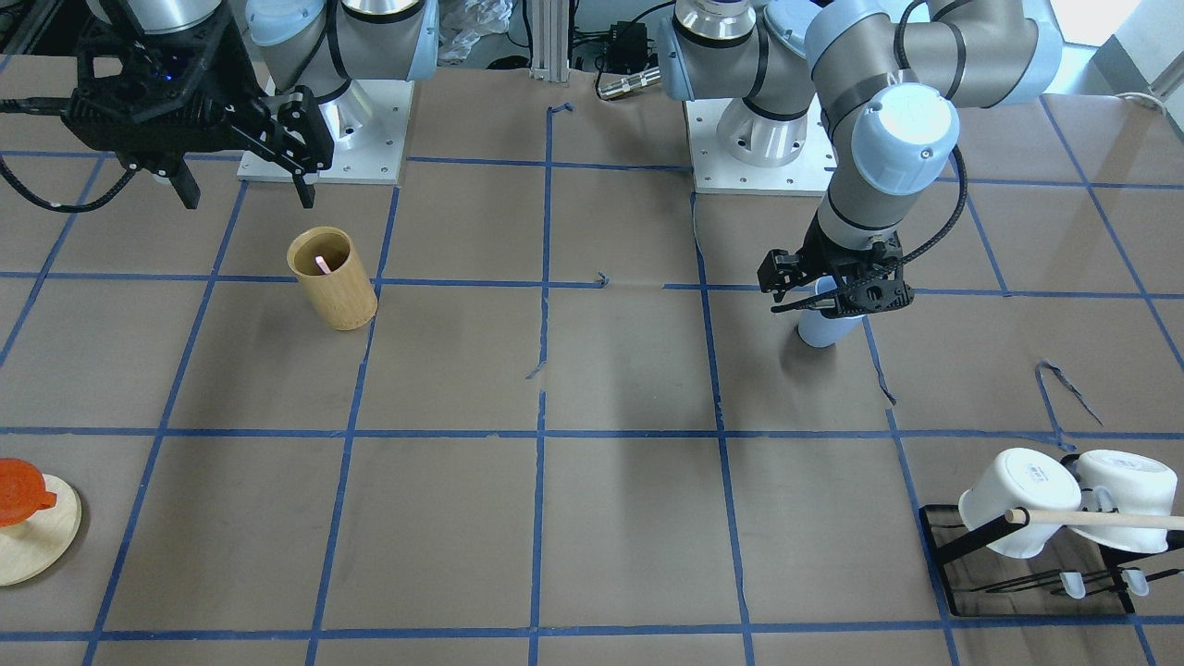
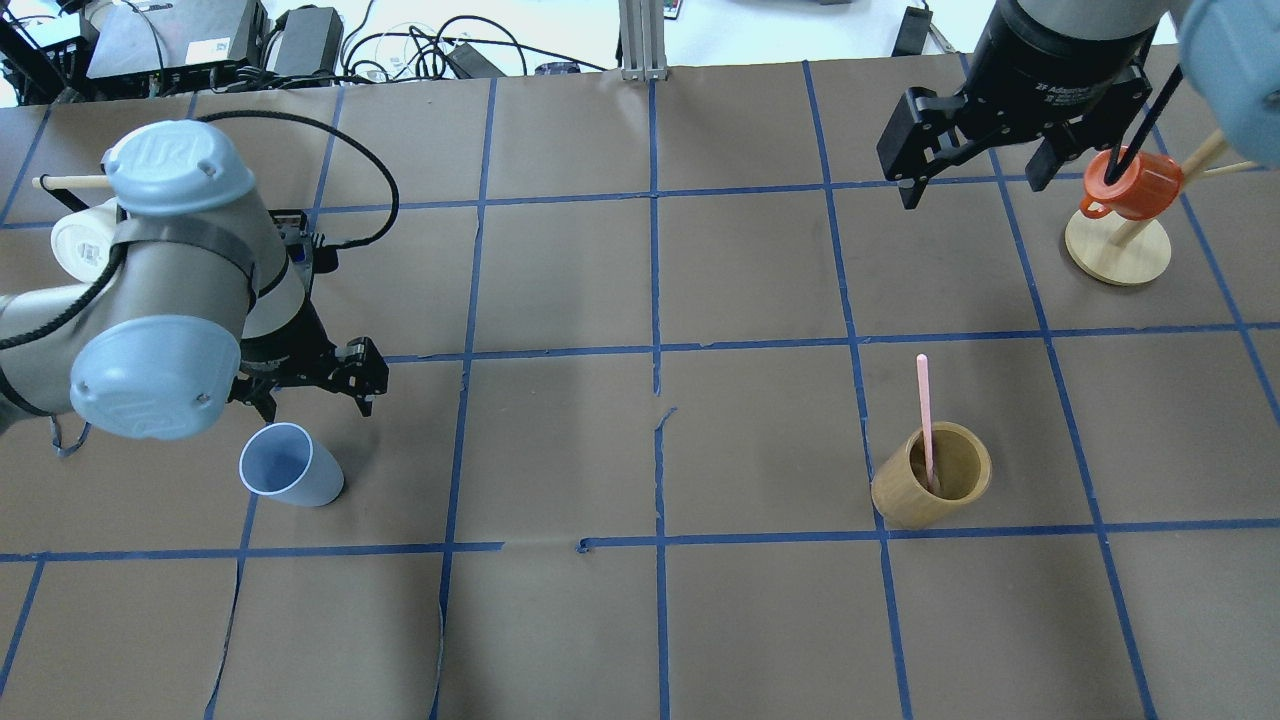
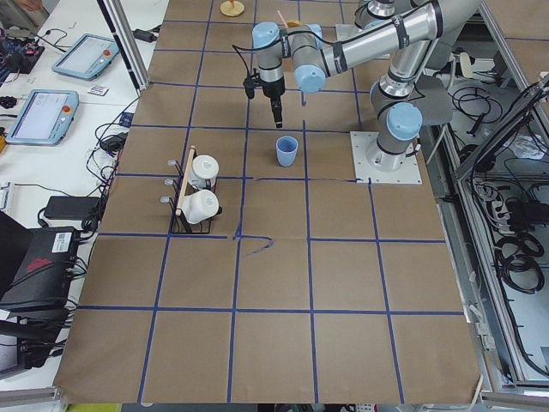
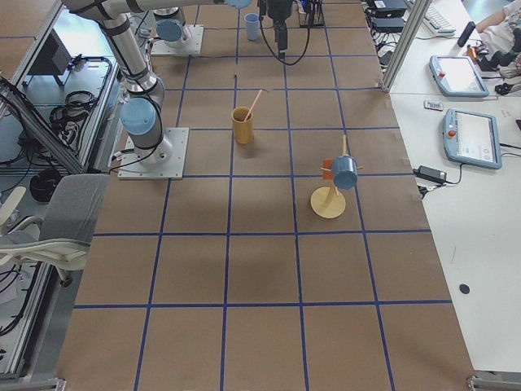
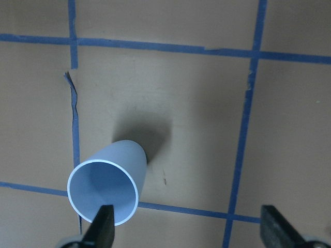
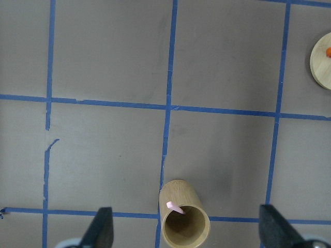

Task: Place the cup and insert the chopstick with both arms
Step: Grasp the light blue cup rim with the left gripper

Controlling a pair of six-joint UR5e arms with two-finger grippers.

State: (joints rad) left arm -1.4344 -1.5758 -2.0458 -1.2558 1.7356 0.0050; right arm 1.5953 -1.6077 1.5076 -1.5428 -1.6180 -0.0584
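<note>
Spread wide and holding nothing, our left tool (image 5: 189, 230) hangs above the upright cup (image 5: 106, 188), whose mouth we see by one finger, not midway between both.

Readable markings, overhead view: two.
"UR" embossed on blue joint cap (image 2: 165, 155), upper left; white print, roughly "2F Adaptive", on black housing (image 2: 1070, 92) above right gripper (image 2: 972, 195), upper right.
</note>
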